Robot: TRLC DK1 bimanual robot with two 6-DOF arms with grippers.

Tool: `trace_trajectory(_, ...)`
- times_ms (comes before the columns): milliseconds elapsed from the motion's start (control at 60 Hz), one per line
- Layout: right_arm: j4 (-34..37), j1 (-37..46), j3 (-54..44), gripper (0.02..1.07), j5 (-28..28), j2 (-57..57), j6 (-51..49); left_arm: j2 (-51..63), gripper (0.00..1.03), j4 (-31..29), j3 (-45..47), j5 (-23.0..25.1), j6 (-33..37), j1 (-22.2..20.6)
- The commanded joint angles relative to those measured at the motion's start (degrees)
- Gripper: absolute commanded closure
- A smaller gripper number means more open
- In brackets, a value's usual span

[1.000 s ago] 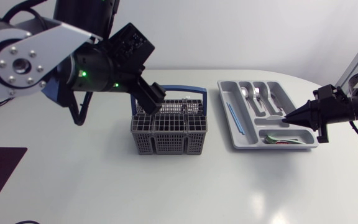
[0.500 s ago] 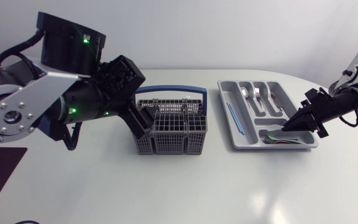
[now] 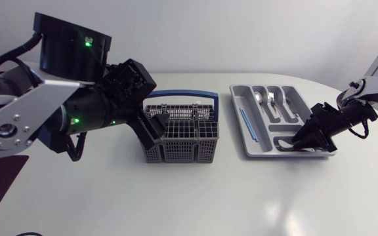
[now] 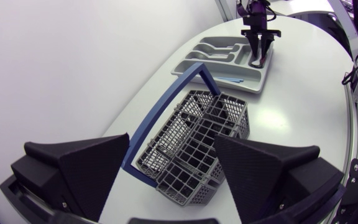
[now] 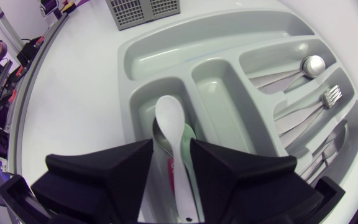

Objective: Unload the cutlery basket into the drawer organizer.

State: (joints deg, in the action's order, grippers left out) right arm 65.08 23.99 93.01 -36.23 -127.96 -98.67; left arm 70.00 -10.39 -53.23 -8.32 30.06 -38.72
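Right pincer [image 3: 301, 140] has tilted down into the organizer [image 3: 254, 148].

Head view: fixed high over the table [image 3: 176, 196], looking down from a middling distance, with the cutlery basket [image 3: 179, 134] near centre and the drawer organizer [image 3: 238, 105] just beside it. Left wrist view: close above the basket, facing across it toward the organizer well beyond. Right wrist view: well apart from the basket, very near over the organizer, facing back toward the basket and catching only a strip of its grid wall. Basket and organizer shared by all three views, and taken from opposite ends by the two wrist views.
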Motion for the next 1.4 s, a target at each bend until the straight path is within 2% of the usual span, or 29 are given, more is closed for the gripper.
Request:
trace_trajectory(0, -2.06, 0.01, -1.96, 0.19, -0.42, 1.22, 1.73, -1.09, 0.05, 0.46, 1.55, -0.74, 0.87, -0.66)
trace_trajectory(150, -3.73, 1.32, -4.42, 0.10, -4.11, 5.97, 1.82, -1.79, 0.05, 0.46, 2.17, -0.91, 0.96, -0.74)
trace_trajectory(333, -6.10, 2.03, -11.98, 0.10, -8.86, 15.11, 1.11, -4.96, 0.05, 0.55, 4.72, -1.26, 0.87, -0.48)
trace_trajectory(533, -13.84, -1.40, -25.34, 0.10, -12.11, 27.15, 4.37, -7.24, 0.05, 0.46, 7.53, -2.23, -0.36, 1.37)
trace_trajectory(750, -31.24, -10.19, -40.28, 0.10, -12.55, 41.39, 19.57, -9.35, 0.05, 1.08, 10.96, -2.23, -1.32, 3.56)
trace_trajectory(833, -38.36, -14.58, -44.67, 0.13, -11.94, 46.31, 27.57, -9.26, 0.05, 2.39, 12.36, -2.23, -2.64, 4.09)
trace_trajectory(950, -51.98, -22.58, -51.09, 0.17, -7.19, 52.02, 40.05, -7.42, 0.07, 6.44, 14.91, -2.14, -4.31, 4.71)
trace_trajectory(1050, -60.33, -28.82, -53.46, 0.31, -3.41, 53.69, 48.31, -5.66, 0.19, 8.81, 15.44, -2.05, -6.77, 5.32)
trace_trajectory(1083, -62.35, -31.11, -53.81, 0.39, -2.00, 53.69, 50.42, -4.69, 0.30, 9.95, 15.53, -1.88, -8.09, 5.85)
trace_trajectory(1200, -69.65, -36.38, -53.81, 0.63, 1.77, 51.76, 57.01, -1.53, 0.52, 13.38, 15.35, 0.58, -11.17, 7.69)
trace_trajectory(1300, -74.40, -40.16, -53.64, 0.82, 5.20, 48.86, 60.79, 1.72, 0.68, 14.96, 14.21, 1.37, -12.49, 8.66)
trace_trajectory(1383, -76.50, -42.27, -52.93, 0.92, 6.52, 46.31, 62.73, 4.80, 0.80, 15.75, 12.54, 1.81, -13.63, 9.80)
